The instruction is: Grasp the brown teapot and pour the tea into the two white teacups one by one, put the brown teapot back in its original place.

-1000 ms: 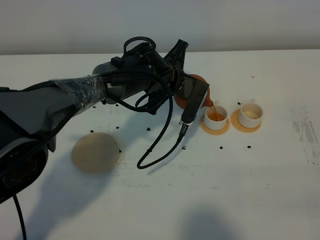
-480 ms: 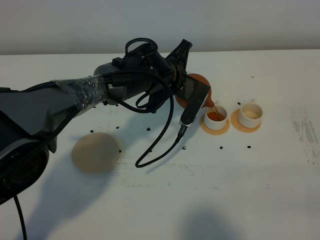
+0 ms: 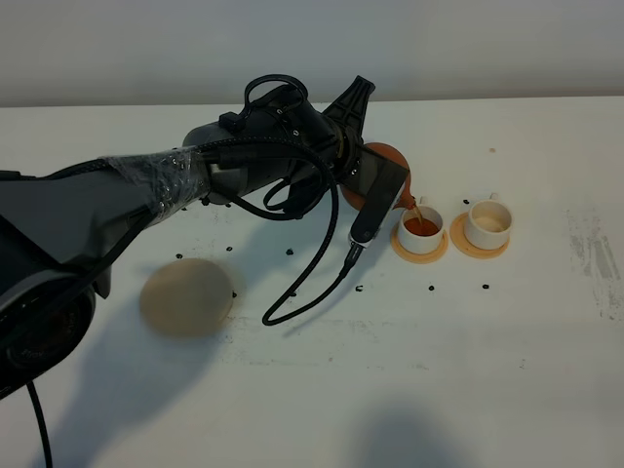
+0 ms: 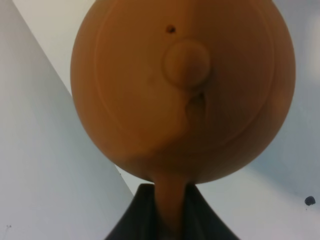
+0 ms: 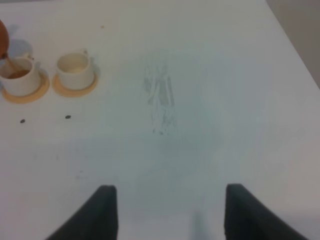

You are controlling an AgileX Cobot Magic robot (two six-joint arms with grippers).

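kept the left gripper (image 3: 359, 174) clamped shut on the loop handle of the squat reddish-brown clay teapot (image 4: 180, 90), with nothing else in its grip. held that pot in the air over the far part of the white table (image 3: 390, 370), tipped spout-down just above and left of the left small white cylindrical teacup (image 3: 419, 239). poured a thin stream of dark reddish-brown tea (image 3: 423, 225) from spout into cup. deepened the liquid there over the last second from pale amber to a fuller red-brown, and raised its level, with hardly any shift of the arm. judged from that: first cup probably close to full, and time soon to level the pot before any spill onto the orange-tan round saucer (image 3: 419, 256) beneath. left the right teacup (image 3: 487, 222), just beside on its own saucer, pale inside with no dark tea to be seen, so second pour not yet begun. left the round flat pale beige coaster disc (image 3: 185, 297) uncovered, well apart at the near left, ready for the pot's return. hung the right gripper (image 5: 170, 212) over the table to the right of the cups, fingers spread wide, holding nothing.
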